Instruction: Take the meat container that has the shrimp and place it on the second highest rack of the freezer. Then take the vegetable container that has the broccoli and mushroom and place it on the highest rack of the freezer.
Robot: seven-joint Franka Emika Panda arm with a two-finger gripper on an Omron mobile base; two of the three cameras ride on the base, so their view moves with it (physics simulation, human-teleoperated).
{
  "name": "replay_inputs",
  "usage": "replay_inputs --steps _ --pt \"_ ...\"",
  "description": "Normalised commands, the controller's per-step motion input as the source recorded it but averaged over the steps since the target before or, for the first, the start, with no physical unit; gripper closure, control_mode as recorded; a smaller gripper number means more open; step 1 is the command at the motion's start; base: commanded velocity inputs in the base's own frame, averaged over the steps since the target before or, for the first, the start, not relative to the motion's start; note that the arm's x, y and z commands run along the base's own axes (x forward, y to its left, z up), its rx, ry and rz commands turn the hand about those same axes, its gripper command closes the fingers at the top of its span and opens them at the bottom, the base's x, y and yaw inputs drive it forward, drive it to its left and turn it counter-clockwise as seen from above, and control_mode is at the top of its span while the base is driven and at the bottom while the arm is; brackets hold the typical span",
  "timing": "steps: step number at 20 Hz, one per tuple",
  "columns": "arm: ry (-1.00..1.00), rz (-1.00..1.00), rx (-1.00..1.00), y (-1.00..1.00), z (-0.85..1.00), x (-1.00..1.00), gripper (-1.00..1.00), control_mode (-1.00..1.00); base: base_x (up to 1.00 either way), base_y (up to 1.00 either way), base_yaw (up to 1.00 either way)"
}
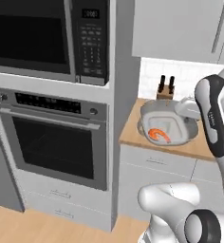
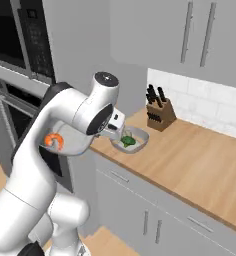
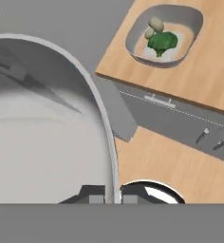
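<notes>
Two containers are in play, and neither has reached a shelf; the grey meat container [image 1: 168,124], with the orange shrimp [image 1: 159,135] curled in its bottom, is up off the wooden counter [image 1: 133,137] and carried by the arm; in the hand view its thin rim [image 3: 107,137] runs straight down between the two dark tips of the gripper [image 3: 113,198], so the pincer looks clamped on that wall. From the right side the shrimp [image 2: 54,141] shows low beside the arm, out past the counter's end, with the black-glass oven [image 1: 57,137] close behind. The vegetable container [image 2: 130,140] sits untouched on the counter near the knife block [image 2: 159,112], broccoli [image 3: 162,42] and pale mushroom [image 3: 153,27] inside it. I'd judge the job barely begun: the first bowl is lifted but not delivered; the drive to the freezer, the lower shelf, and the whole second trip remain.
</notes>
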Motion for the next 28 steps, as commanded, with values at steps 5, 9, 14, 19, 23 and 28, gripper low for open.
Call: replay_inputs --steps 5,9,14,19,23,28 --pt "0.0 0.0 0.0 0.0 0.0 0.0 1.0 1.0 0.06 0.29 0.84" --pt "0.0 0.0 0.0 0.0 0.0 0.0 1.0 1.0 0.17 0.45 0.74" --pt "0.0 0.0 0.0 0.0 0.0 0.0 1.0 1.0 0.39 0.66 0.68" --pt "0.0 0.0 0.0 0.0 0.0 0.0 1.0 1.0 0.61 0.85 0.47" --pt "0.0 0.0 0.0 0.0 0.0 0.0 1.0 1.0 0.61 0.92 0.23" --pt "0.0 0.0 0.0 0.0 0.0 0.0 1.0 1.0 0.99 0.49 -0.05"
